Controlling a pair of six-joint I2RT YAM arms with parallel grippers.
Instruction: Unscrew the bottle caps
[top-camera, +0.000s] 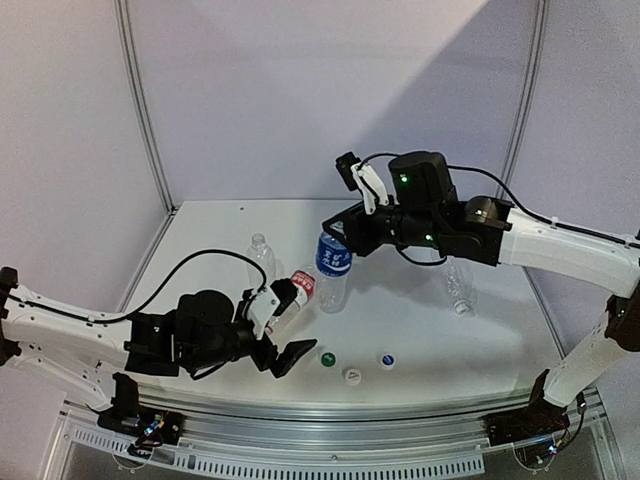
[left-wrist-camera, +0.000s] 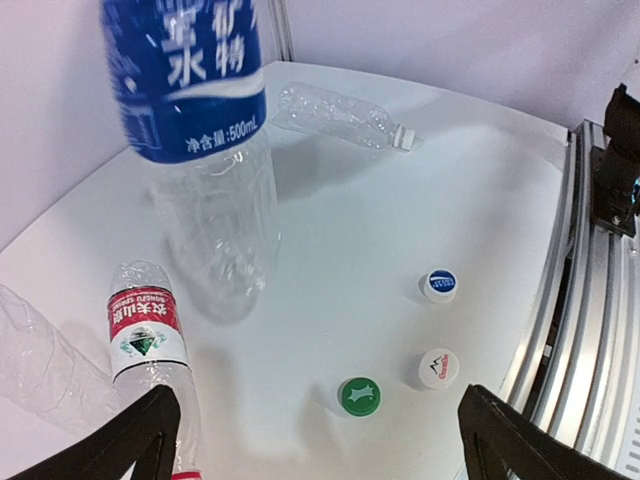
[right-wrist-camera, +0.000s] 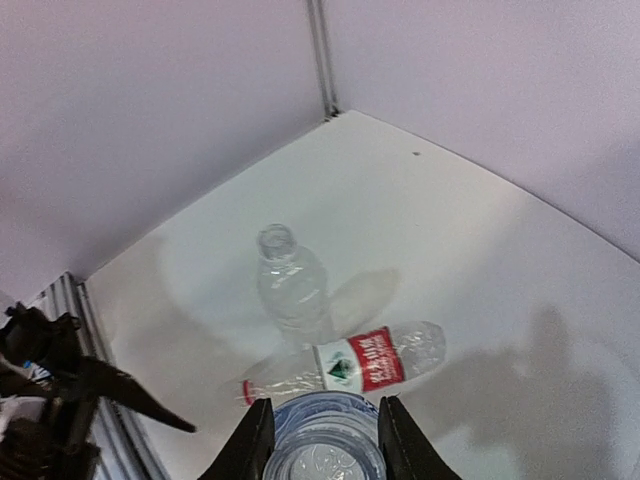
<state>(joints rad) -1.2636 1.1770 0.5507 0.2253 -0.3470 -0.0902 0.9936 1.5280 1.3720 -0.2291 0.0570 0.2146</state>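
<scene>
The right tool (right-wrist-camera: 325, 408) was closed around the neck of the blue-label bottle (top-camera: 333, 262), which was held upright near the middle of the counter (top-camera: 420, 330). Its mouth was seen open, without a cap. The left tool (left-wrist-camera: 317, 405) was spread wide and gripped nothing. The red-label bottle (left-wrist-camera: 148, 330) lay on its side just beside one of its fingers. The green cap (left-wrist-camera: 359, 395), the white cap (left-wrist-camera: 437, 368) and the blue cap (left-wrist-camera: 439, 285) lay loose by the near edge. A standing bottle (top-camera: 262, 255) without label was open toward the far left corner. A lying bottle (top-camera: 460, 288) without label was seen toward the right edge, probably with the pale cap (left-wrist-camera: 405, 140) on its neck. The step on the blue-label bottle was therefore judged done. Next, it should be set down, and the lying bottle should be held firmly by one tool while its cap is twisted by the other.
</scene>
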